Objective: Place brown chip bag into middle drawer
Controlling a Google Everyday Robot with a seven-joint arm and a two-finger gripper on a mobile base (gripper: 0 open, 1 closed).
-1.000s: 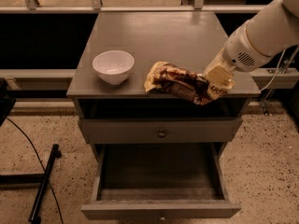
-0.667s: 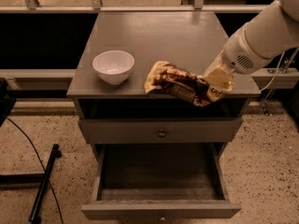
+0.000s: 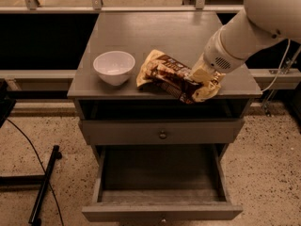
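The brown chip bag (image 3: 169, 75) lies slanted on the front right of the grey cabinet top (image 3: 155, 29), next to the white bowl. My gripper (image 3: 205, 81) is at the bag's right tan end, near the top's front edge, and is shut on that end. The white arm (image 3: 254, 25) comes in from the upper right. The middle drawer (image 3: 162, 185) is pulled open below the cabinet front, and its inside looks bare.
A white bowl (image 3: 114, 67) stands left of the bag. The upper drawer with the round knob (image 3: 162, 135) is shut. A black pole and cable (image 3: 43, 187) lie on the speckled floor at the left. A railing (image 3: 141, 7) runs behind the cabinet.
The bag and my gripper have shifted slightly left and up on the cabinet top. The bowl and the drawers have not moved.
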